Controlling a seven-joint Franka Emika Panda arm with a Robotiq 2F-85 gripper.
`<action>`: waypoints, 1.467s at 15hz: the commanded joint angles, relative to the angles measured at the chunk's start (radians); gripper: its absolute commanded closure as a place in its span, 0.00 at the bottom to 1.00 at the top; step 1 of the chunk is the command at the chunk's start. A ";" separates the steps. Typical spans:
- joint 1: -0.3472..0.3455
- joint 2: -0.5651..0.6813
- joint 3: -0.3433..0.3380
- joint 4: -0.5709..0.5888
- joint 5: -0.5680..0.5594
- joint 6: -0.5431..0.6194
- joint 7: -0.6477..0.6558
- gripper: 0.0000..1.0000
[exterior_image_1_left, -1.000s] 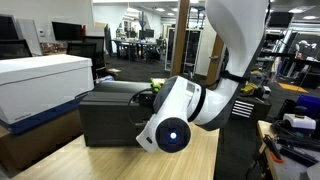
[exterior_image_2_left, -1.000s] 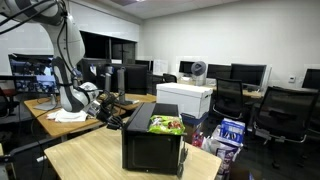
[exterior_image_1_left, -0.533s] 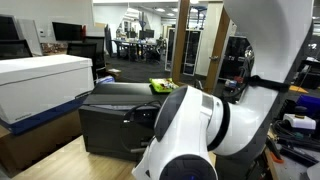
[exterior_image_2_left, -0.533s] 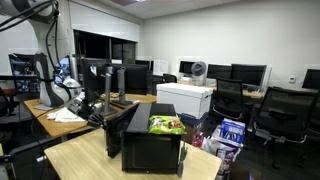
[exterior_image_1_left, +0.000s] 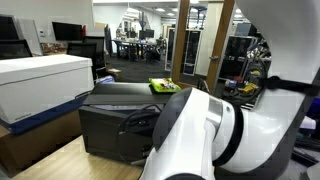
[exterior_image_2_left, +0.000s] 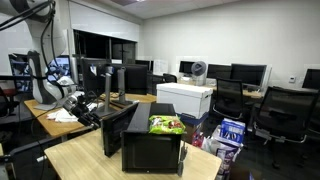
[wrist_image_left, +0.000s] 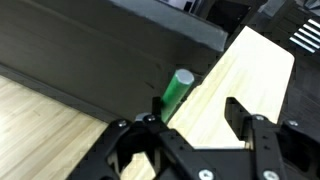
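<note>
End effector (wrist_image_left: 188, 140) open, nothing held; green cylinder (wrist_image_left: 177, 90) nr black box (wrist_image_left: 90, 50) edge on wood tabletop (wrist_image_left: 250, 70).

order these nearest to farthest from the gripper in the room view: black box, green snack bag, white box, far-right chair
From the gripper, in an exterior view:
1. black box, right beside it
2. green snack bag, on that box's top
3. white box, behind
4. far-right chair, across the room
</note>
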 joint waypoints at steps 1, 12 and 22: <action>-0.022 -0.091 0.042 -0.067 0.141 -0.019 -0.151 0.03; -0.096 -0.375 0.027 -0.045 0.456 0.018 -0.603 0.00; -0.143 -0.253 -0.119 0.070 0.372 0.161 -0.644 0.68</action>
